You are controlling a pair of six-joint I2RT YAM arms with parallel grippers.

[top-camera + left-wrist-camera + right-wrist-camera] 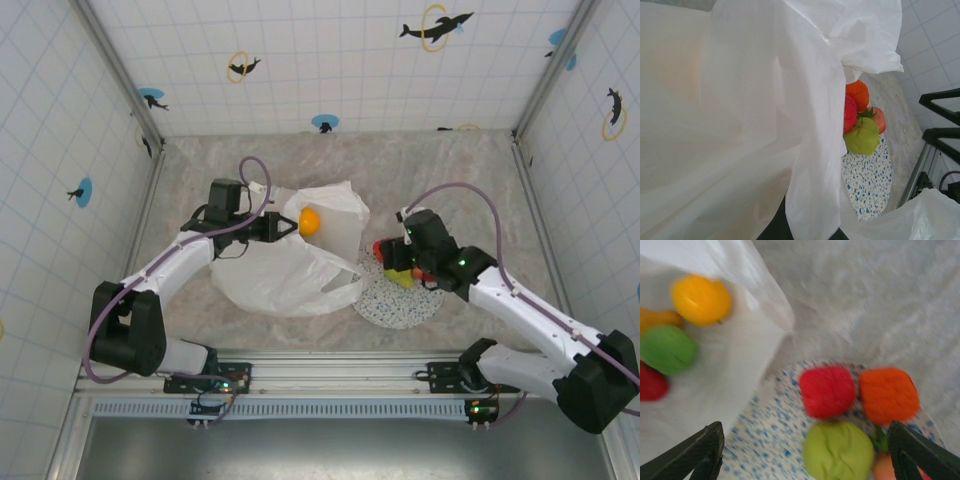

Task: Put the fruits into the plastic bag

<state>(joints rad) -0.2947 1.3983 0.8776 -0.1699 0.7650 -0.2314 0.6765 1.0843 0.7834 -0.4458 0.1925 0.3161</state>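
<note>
Right gripper [807, 455]: fingers spread wide, holding nothing
Plate [765, 440]: speckled, just beneath it; red fruit [826, 391], orange fruit [888, 395], pale green fruit [837, 450] on it
Plastic bag [280, 270]: left of plate; yellow fruit [701, 299], dark green fruit [666, 349] inside
Left gripper [290, 228]: pressed together on the bag's raised edge

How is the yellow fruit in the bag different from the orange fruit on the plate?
The yellow fruit lies inside the plastic bag; the orange fruit sits on the speckled plate. The yellow fruit is paler and rounder, while the orange fruit is a deeper orange and looks blockier, though the right wrist view is blurred. Both are small.
</note>
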